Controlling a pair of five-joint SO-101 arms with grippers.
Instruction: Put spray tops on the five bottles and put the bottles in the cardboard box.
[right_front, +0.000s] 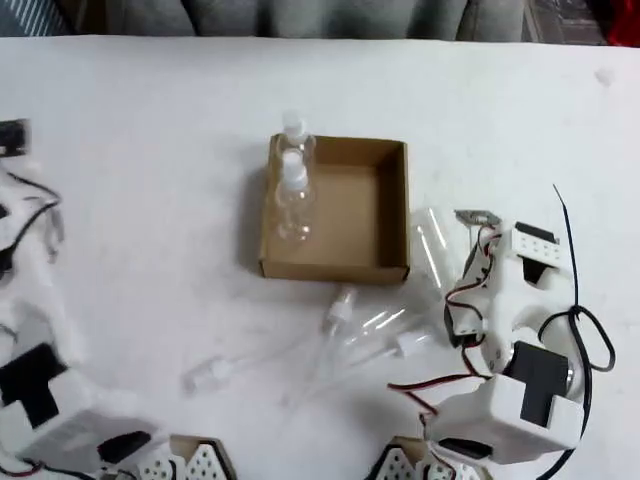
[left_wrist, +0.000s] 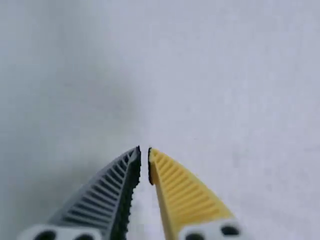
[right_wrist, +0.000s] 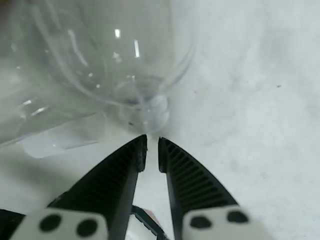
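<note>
- Clear plastic bottle (right_wrist: 110, 50) lies on its side on the white table (right_front: 150, 120). Its bare, uncapped neck points straight at my right gripper (right_wrist: 150, 145), and its long axis runs away from the pincer, in line with it.
- The right gripper's black jaws are pressed almost together with only a thin slit between them, pinching nothing. Their tips sit just short of the neck.
- My left gripper (left_wrist: 144, 157) has its grey and yellow jaws drawn together at the tips. It is empty and hangs over bare table.
- I judge the right arm the nearer one. Its jaws would need to spread before they could take the neck.
- The open cardboard box (right_front: 385, 200) holds two capped bottles (right_front: 293, 205) against the wall farther from the right arm. One white top shows over the far rim.
- Between the box and the arms lie loose bottles (right_front: 385, 325) and three loose spray tops (right_front: 205, 375). The uncapped bottle (right_front: 432, 245) at my right gripper lies just beside the box wall on the right arm's side.
</note>
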